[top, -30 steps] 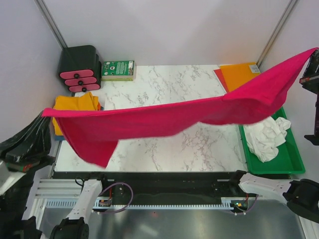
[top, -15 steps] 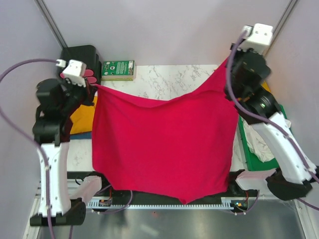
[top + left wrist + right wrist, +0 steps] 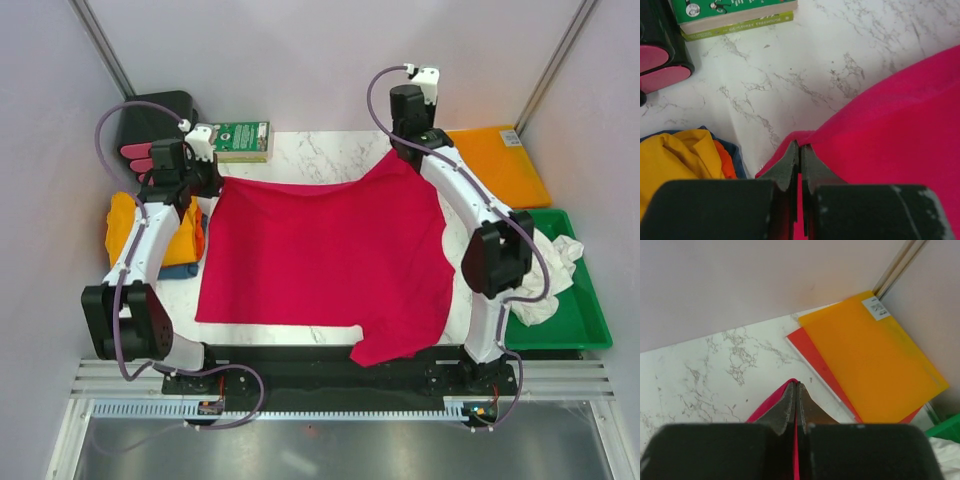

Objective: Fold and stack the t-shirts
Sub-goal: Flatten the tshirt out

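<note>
A crimson-red t-shirt (image 3: 325, 255) lies spread across the marble tabletop (image 3: 310, 155). One near corner spills over the front edge, and the two far corners are each pinched: the left end effector (image 3: 800, 152) is clenched on the left one and the right end effector (image 3: 796, 390) is clamped on the right. The cloth looks light and limp, likely to sag, crease and slide on the smooth stone. Corners and hems appear the surest places to take hold, both at once so it spreads taut. To the left, a golden-yellow t-shirt (image 3: 135, 215) sits piled on a blue one (image 3: 183, 271) just beside the spread shirt. To the right, a white t-shirt (image 3: 545, 280) lies crumpled in a green tray (image 3: 583, 325). An orange sheet (image 3: 500, 165), a green book (image 3: 238, 140) and a black holder (image 3: 150, 120) line the far edge, with plain pale walls (image 3: 330, 60) all round.
</note>
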### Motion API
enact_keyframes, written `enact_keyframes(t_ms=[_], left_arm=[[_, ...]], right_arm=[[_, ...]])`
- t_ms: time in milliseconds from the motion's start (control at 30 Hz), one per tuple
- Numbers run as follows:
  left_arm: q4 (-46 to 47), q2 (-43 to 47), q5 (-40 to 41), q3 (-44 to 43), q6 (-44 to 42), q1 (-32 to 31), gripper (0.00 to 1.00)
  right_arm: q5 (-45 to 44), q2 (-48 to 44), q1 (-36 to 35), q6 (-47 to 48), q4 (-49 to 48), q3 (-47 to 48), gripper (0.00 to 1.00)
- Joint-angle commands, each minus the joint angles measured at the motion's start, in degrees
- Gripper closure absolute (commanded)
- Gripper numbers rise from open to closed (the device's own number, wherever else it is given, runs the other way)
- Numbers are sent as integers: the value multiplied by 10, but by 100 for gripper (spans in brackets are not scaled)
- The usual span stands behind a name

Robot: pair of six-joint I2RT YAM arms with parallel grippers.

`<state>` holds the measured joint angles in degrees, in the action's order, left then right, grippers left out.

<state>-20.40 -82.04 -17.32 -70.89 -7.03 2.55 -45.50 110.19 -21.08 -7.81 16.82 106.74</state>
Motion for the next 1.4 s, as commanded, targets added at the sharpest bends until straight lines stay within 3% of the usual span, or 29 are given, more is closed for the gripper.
enact_keyframes(t_ms=[0, 467, 1367], left_arm=[[101, -39, 33, 8, -8, 3, 98], [136, -174, 82, -98, 7, 4, 98], [110, -360, 91, -304, 38, 3, 98]], right_arm=[[14, 62, 6, -13, -14, 101, 100], [67, 212, 21, -37, -11, 271, 100], [134, 307, 61, -58, -56, 348, 100]])
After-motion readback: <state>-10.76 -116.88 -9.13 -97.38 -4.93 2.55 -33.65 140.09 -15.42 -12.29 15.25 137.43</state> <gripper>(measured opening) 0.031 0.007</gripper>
